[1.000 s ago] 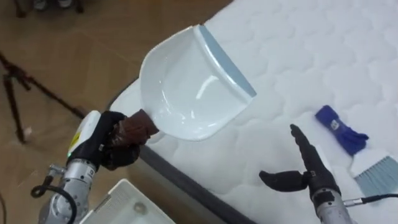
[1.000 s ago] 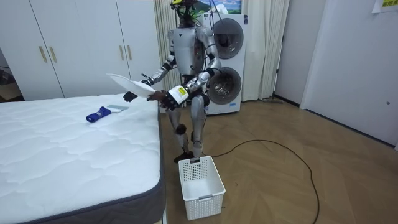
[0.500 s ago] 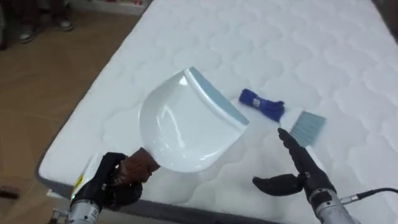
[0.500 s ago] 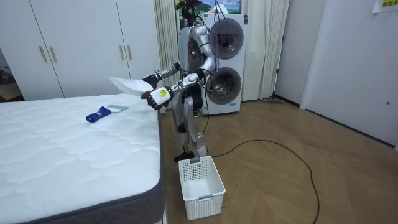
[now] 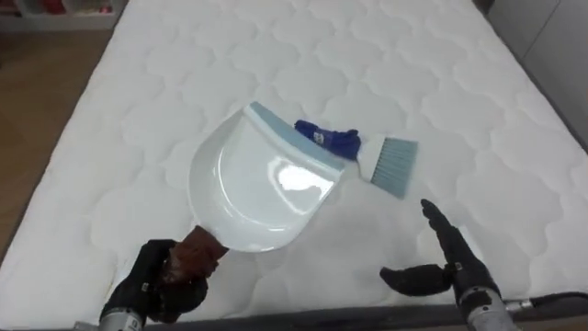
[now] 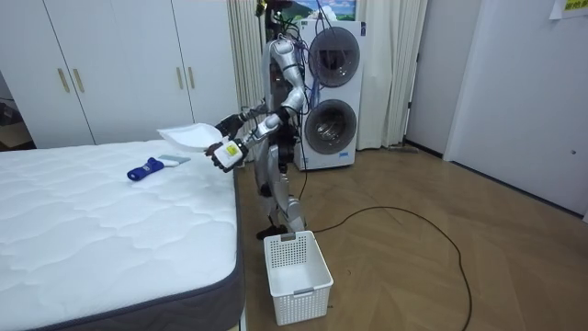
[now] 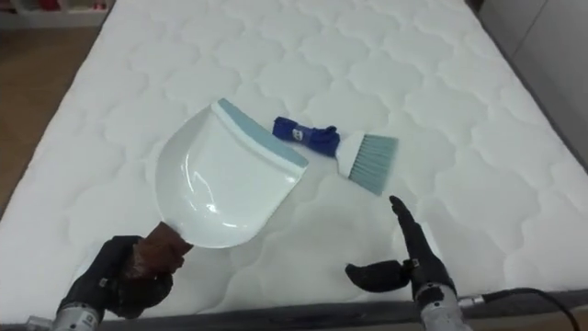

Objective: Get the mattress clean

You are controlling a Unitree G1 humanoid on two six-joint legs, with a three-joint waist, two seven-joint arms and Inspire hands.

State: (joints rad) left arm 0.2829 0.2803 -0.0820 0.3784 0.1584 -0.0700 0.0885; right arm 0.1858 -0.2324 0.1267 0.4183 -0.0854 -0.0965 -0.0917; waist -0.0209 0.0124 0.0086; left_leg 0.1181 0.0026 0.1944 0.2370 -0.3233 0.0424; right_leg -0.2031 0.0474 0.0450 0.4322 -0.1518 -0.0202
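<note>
At the lower left of the eye views, the left hand (image 5: 154,285) is clenched round the brown handle (image 5: 198,252) of a white dustpan (image 5: 253,188). The pan is held in the air above the mattress (image 5: 129,101), with its pale blue lip turned toward the bed's middle. Just past that lip a hand brush (image 5: 367,152) lies flat on the quilting, its blue handle nearest the pan and its pale bristles pointing right. At lower right, the right hand (image 5: 443,267) hovers over the near edge of the mattress. Its fingers are straight and its thumb is spread sideways. It holds nothing and is apart from the brush.

Assessment: the step in hand appears to be taking up the brush. The right hand should come down on the blue handle, not the bristles. The pan should be kept back, because its lip borders the handle's end and could block the reach. No crumbs or dirt can be made out on the mattress.

Count:
- One dustpan.
- One brush.
- One mattress.
- One white basket (image 6: 303,296), on the floor by the robot's feet.
- Two front-loading machines (image 6: 331,124), stacked behind the robot.
</note>
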